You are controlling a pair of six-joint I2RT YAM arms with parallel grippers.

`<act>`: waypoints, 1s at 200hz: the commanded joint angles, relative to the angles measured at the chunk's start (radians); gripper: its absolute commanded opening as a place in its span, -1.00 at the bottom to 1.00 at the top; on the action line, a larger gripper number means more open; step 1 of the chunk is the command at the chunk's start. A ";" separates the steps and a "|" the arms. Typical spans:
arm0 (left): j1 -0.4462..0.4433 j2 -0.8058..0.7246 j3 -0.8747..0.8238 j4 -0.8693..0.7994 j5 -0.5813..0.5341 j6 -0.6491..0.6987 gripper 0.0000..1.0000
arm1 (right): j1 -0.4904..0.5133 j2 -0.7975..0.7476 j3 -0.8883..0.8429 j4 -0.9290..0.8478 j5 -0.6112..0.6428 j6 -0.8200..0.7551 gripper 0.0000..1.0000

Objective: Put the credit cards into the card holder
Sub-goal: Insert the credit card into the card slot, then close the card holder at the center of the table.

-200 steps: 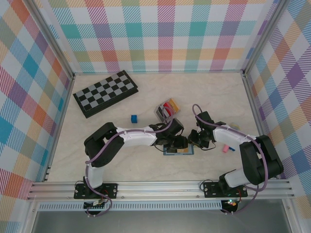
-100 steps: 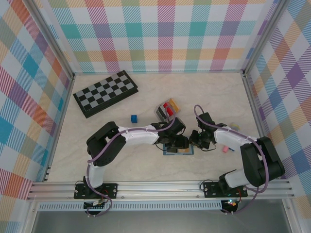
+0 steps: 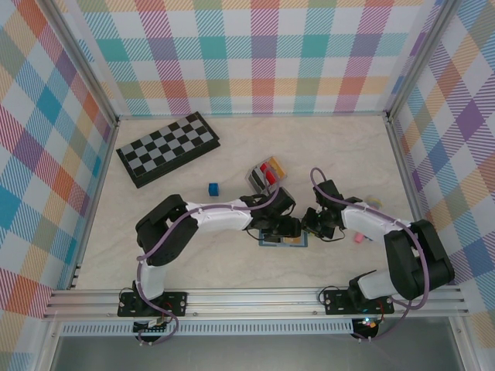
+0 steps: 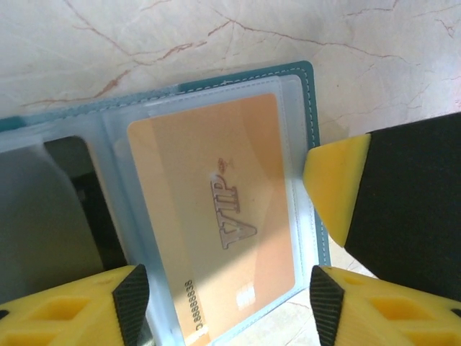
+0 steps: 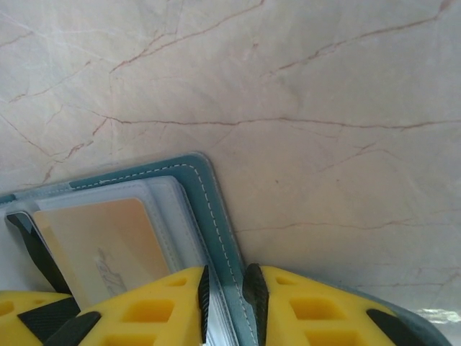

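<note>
Top: card holder (image 3: 265, 175) sits near the far side of the wallet (image 3: 282, 242). Left wrist: left hand (image 4: 223, 310) spread over the orange card (image 4: 216, 216), which is sleeved in the wallet. Right wrist: right hand (image 5: 227, 303) is part open at the wallet's edge. Looks like the insertion step, so next the left should move away to the left, leaving the card in the wallet.

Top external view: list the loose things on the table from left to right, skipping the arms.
chessboard → blue cube → card holder → pink block
</note>
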 commanded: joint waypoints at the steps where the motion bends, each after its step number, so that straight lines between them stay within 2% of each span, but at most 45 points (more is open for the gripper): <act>1: -0.031 -0.091 -0.040 0.011 -0.040 0.023 0.34 | 0.012 -0.021 0.028 -0.041 0.003 0.005 -0.46; 31: -0.028 -0.185 -0.103 0.027 -0.104 0.009 0.38 | 0.011 -0.059 0.050 -0.054 -0.006 -0.016 -0.42; 67: 0.032 -0.289 -0.206 0.046 -0.171 -0.041 0.46 | 0.010 -0.140 0.109 -0.169 0.096 -0.060 -0.28; 98: 0.118 -0.302 -0.273 0.080 -0.099 -0.088 0.48 | 0.000 -0.171 0.131 -0.247 0.197 -0.086 -0.06; 130: 0.166 -0.269 -0.313 0.147 -0.007 -0.126 0.48 | -0.030 -0.152 0.100 -0.250 0.188 -0.083 0.17; 169: 0.175 -0.209 -0.301 0.196 0.057 -0.143 0.47 | -0.041 -0.090 0.073 -0.186 0.073 -0.101 0.17; 200: 0.174 -0.167 -0.280 0.202 0.078 -0.145 0.45 | -0.040 -0.030 0.076 -0.163 0.039 -0.113 0.04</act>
